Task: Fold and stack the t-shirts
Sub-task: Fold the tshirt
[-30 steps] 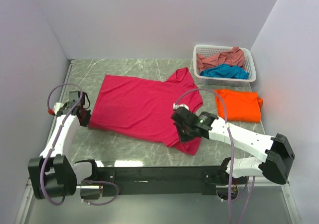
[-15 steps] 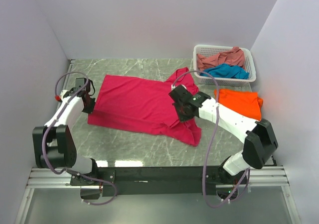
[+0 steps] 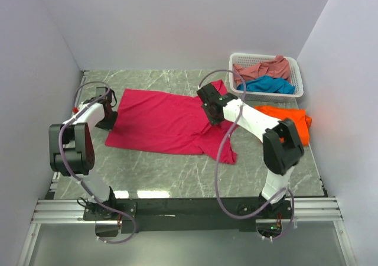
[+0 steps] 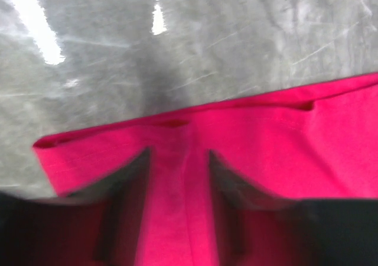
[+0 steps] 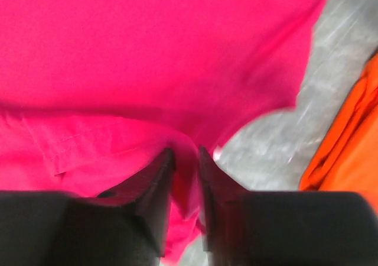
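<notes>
Top view: orange t-shirt (image 3: 295, 113) lies folded in a flat rectangle on the right of the grey marble-pattern bench (image 3: 153, 171), partly behind the right arm, so one looks done. Magenta t-shirt (image 3: 159, 121) is spread mid-bench, smooth, sleeves out, fold in progress by my read. Left fingers (image 3: 110, 118) are at its left edge, right fingers (image 3: 214, 115) near the right sleeve. Teal t-shirt (image 3: 269, 86) and salmon t-shirt (image 3: 260, 70) sit crumpled in the white lattice basket (image 3: 299, 80), far right, both left to do. No stack yet. Left wrist: dark fingers opening around a ridge of magenta cloth by the stitched hem. Right wrist: fingers nearly together, letting go of a soft magenta fold, orange cloth at the frame edge.
</notes>
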`<control>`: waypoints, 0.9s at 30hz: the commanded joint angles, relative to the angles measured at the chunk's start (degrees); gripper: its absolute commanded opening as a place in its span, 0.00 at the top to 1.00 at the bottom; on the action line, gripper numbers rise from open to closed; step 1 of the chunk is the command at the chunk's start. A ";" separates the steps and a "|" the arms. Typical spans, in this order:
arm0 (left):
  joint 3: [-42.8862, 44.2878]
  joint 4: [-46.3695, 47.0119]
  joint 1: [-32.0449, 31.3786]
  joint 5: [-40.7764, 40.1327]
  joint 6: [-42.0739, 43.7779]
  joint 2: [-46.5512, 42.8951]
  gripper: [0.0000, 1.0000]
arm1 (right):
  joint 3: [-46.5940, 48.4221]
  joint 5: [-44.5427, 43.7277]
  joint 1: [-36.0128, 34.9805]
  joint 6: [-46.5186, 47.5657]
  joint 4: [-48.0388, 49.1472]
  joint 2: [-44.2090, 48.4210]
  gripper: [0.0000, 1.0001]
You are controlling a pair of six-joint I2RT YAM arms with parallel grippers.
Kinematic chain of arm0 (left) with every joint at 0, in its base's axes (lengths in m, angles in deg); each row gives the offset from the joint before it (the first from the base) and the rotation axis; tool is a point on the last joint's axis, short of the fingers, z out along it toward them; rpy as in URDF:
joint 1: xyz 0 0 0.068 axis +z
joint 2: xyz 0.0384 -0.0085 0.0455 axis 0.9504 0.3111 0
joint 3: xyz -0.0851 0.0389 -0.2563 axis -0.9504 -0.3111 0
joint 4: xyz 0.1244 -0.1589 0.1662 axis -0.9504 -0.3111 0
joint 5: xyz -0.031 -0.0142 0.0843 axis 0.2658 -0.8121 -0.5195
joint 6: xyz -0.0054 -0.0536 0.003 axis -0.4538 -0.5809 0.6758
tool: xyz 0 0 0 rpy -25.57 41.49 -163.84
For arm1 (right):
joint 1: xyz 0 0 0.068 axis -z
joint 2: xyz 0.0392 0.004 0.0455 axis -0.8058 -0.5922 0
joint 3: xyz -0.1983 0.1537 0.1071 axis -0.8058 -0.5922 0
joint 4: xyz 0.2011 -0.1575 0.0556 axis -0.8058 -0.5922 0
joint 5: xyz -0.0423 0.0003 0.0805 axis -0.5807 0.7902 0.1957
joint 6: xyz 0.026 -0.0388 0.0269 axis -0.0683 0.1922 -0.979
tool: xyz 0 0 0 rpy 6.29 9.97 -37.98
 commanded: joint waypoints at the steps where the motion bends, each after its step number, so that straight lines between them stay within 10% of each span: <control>1: 4.60 1.02 -0.28 0.06 1.70 0.70 0.47 | 5.87 -8.15 1.39 4.14 5.74 -5.25 0.60; 6: 4.96 0.14 -0.80 -1.51 3.64 -3.94 0.01 | 8.97 -13.20 1.13 -3.58 3.99 -4.76 0.45; 9: 2.95 -0.47 -1.07 -2.57 4.96 -6.85 0.01 | -0.33 -3.31 1.13 -8.68 8.01 3.49 0.13; 20: -4.79 7.17 -3.17 7.96 12.78 -9.59 0.01 | -29.26 25.99 0.95 -24.51 18.66 22.14 0.10; 27: -8.75 9.02 -3.18 10.09 15.24 -2.21 0.01 | -35.25 24.28 1.30 -27.77 16.31 20.31 0.09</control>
